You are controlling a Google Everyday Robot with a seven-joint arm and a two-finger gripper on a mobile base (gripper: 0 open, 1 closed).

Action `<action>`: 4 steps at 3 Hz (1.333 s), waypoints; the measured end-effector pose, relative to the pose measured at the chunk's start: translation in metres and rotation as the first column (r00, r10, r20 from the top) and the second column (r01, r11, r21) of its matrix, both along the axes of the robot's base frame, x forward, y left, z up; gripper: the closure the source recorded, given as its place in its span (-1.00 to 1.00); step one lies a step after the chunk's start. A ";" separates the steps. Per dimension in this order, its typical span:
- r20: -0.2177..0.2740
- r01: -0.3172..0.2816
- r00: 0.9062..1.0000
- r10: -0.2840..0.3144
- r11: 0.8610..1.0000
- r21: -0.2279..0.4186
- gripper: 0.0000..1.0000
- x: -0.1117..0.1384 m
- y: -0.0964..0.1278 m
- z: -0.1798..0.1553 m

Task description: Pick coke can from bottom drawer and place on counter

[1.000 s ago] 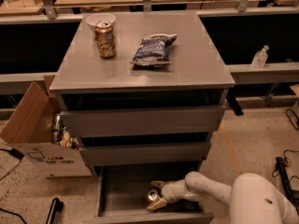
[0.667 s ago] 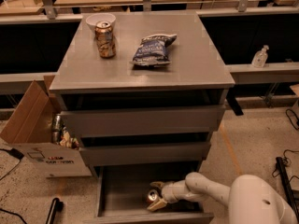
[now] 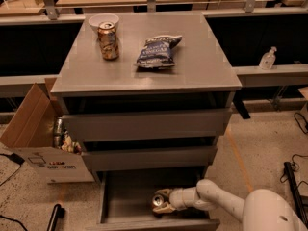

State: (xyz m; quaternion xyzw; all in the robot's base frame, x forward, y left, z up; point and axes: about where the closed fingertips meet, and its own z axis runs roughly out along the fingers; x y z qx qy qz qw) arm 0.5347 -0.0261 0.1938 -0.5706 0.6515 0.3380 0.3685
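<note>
Camera view: bottom drawer [image 3: 124, 202], lowest of three grey drawers, pulled open. Coke can [image 3: 158, 200] on the drawer floor near the front, silver top showing. Gripper [image 3: 159, 202] inside the drawer, reaching in from the right, its two fingers still closing on opposite sides of the coke can. Counter [image 3: 204, 64] holds a gold-brown can [image 3: 109, 41], white bowl [image 3: 103, 20] and dark chip bag [image 3: 157, 51]. Cardboard box [image 3: 33, 129] on the floor beside the cabinet.
</note>
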 end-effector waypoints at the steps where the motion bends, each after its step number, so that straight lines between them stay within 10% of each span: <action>1: 0.018 -0.019 1.000 0.019 1.000 0.024 0.50 -0.002 -0.002 0.006; 2: 0.023 -0.047 0.999 0.046 0.997 0.068 1.00 -0.004 -0.001 0.012; 4: 0.170 -0.121 0.982 0.080 0.962 0.245 1.00 -0.029 -0.015 0.130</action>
